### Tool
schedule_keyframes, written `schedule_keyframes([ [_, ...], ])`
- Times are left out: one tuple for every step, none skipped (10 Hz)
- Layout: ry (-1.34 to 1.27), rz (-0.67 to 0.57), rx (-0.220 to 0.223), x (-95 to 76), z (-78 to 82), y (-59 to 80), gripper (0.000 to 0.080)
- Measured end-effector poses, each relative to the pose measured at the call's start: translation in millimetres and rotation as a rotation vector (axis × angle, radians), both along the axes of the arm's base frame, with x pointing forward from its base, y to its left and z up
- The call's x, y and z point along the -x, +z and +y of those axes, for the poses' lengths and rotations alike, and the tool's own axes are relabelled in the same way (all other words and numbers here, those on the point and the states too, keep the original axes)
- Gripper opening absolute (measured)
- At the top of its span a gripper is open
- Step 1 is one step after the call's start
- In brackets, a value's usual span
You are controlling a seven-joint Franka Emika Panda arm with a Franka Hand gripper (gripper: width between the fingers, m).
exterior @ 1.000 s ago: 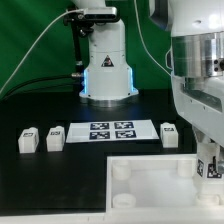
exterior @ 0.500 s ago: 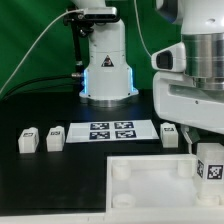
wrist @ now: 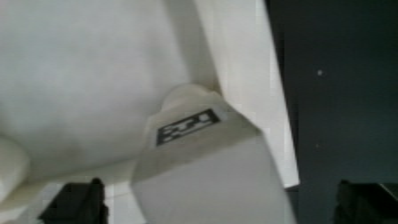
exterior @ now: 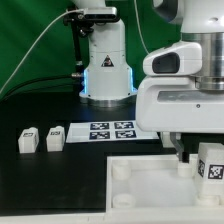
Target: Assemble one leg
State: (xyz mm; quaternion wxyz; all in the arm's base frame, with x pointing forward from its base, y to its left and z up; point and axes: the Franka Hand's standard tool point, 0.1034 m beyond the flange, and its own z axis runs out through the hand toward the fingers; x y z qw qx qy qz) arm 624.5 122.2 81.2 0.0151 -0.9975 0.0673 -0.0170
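Note:
A leg [exterior: 212,165], a small white post with a marker tag, stands upright at the right end of the large white tabletop [exterior: 150,170]. My gripper [exterior: 203,152] hangs over it, open, with one dark finger [exterior: 183,150] on the exterior view's left of the leg. In the wrist view the leg [wrist: 187,128] sits between the two dark fingertips [wrist: 80,200] of the gripper [wrist: 222,205], with a gap on each side, above the tabletop [wrist: 89,70]. Two more legs [exterior: 28,140] [exterior: 55,138] lie at the left.
The marker board [exterior: 110,130] lies on the black table between the loose legs and my arm. The robot base [exterior: 105,65] stands behind it. The tabletop has round corner sockets [exterior: 122,173]. Black table surface [wrist: 338,80] shows beside the tabletop.
The hand has let go of the leg on the tabletop and turned above it, now covering the leg beside the marker board. The standing leg has not moved.

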Motion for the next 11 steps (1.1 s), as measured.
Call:
schedule_keyframes([
  [0.109,-0.002,0.010,0.2,-2.4,-0.6,0.0649],
  [0.100,-0.002,0.007,0.3,-1.9,-0.6,0.0649],
  [0.075,-0.001,0.007,0.3,-1.9,-0.6,0.0649],
  [0.076,-0.001,0.007,0.3,-2.1,-0.6,0.0561],
  [0.012,0.001,0.000,0.4,-1.2,-0.6,0.0561],
  [-0.094,0.005,-0.009,0.7,-0.4,-0.7,0.0361],
  [-0.159,0.007,-0.010,0.4,-2.3,-0.7,0.0295],
  [-0.262,0.011,-0.014,0.4,-2.6,-0.8,0.0295],
  [-0.355,0.015,-0.025,-0.2,-3.5,-1.6,0.0295],
  [-0.530,0.025,-0.054,-4.2,-9.5,-2.5,0.0295],
  [-0.682,0.035,-0.077,-5.8,-13.5,-3.4,0.0295],
])
